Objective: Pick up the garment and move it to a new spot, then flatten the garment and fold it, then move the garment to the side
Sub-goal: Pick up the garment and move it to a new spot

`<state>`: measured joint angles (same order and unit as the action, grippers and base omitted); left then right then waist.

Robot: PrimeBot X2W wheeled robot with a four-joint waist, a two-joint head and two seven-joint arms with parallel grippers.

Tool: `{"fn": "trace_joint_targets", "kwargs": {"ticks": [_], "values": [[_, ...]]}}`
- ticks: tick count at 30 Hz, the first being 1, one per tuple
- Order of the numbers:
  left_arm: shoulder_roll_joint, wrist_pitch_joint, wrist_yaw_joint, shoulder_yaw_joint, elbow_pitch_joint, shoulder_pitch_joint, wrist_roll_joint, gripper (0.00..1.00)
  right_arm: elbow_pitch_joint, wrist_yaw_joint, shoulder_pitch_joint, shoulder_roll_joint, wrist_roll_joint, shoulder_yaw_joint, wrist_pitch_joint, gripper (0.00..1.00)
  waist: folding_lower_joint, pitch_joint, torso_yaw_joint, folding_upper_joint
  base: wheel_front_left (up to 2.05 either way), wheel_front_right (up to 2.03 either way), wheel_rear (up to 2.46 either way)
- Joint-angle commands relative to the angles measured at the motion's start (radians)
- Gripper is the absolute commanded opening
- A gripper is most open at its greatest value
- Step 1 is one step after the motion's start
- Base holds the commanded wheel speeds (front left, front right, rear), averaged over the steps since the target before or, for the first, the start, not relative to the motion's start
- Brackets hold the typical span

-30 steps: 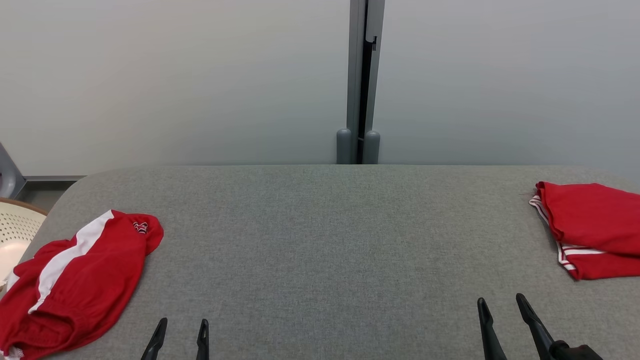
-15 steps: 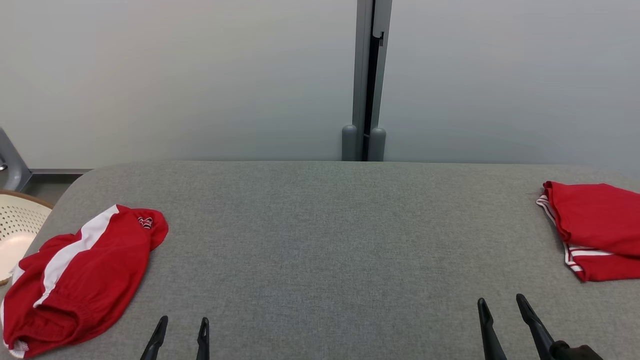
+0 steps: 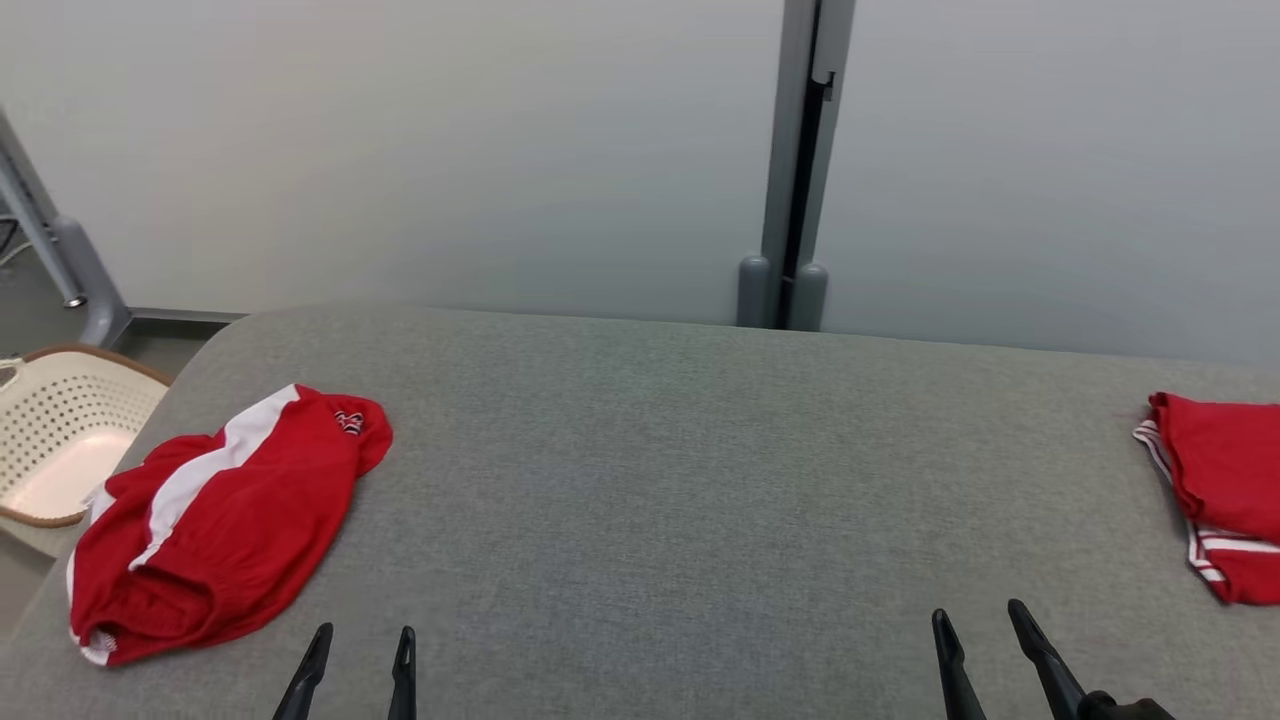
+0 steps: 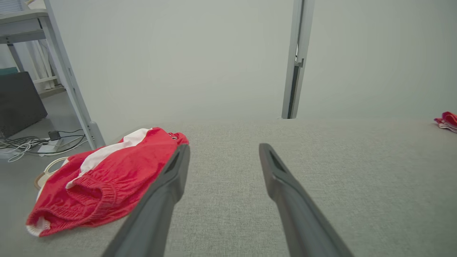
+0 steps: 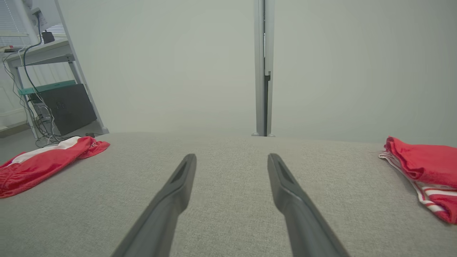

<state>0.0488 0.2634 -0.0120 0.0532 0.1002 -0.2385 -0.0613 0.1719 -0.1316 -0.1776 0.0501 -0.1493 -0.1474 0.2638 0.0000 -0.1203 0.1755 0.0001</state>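
A crumpled red garment with a white side stripe lies near the left end of the grey padded table. My left gripper hovers open at the front edge, just right of that garment and apart from it. In the left wrist view the garment lies left of my open left gripper, nothing between the fingers. My right gripper stands open and empty near the front right; in its wrist view the right gripper points over bare cloth, the crumpled garment far to the left.
A folded red garment with white trim rests at the table's right end, also the folded garment in the right wrist view. A cream perforated basket stands off the table's left end. A pale wall with a grey post runs behind.
The head camera has turned to the left, so everything has shifted right in its view. Neither garment has moved on the table, and both grippers stay open and empty.
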Motion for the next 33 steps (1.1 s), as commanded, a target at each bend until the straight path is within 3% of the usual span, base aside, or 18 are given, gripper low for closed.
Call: {"fn": "trace_joint_targets", "kwargs": {"ticks": [1,13,29,33], "values": [[0.004,0.001,0.0,-0.005,-0.003,0.003,0.007,1.0,-0.003,0.002,-0.007,0.001,-0.009,-0.002,0.001,1.0,0.0,-0.002,0.044,-0.0001,0.0,0.0,0.0],[0.004,0.001,0.007,-0.031,-0.011,-0.021,0.01,1.0,0.001,0.002,-0.006,0.001,-0.025,-0.041,0.001,1.0,0.0,-0.012,0.218,-0.0001,0.0,0.0,0.0],[0.004,0.001,0.052,-0.065,-0.06,-0.012,-0.033,1.0,0.028,0.002,0.067,0.001,0.011,-0.067,0.001,1.0,0.0,0.061,0.296,-0.0001,0.0,0.0,0.0],[0.004,0.001,0.042,-0.087,-0.069,0.014,-0.034,1.0,0.031,0.002,0.079,0.001,0.013,-0.072,0.001,1.0,0.0,0.078,0.308,-0.0001,0.0,0.0,0.0]]}}
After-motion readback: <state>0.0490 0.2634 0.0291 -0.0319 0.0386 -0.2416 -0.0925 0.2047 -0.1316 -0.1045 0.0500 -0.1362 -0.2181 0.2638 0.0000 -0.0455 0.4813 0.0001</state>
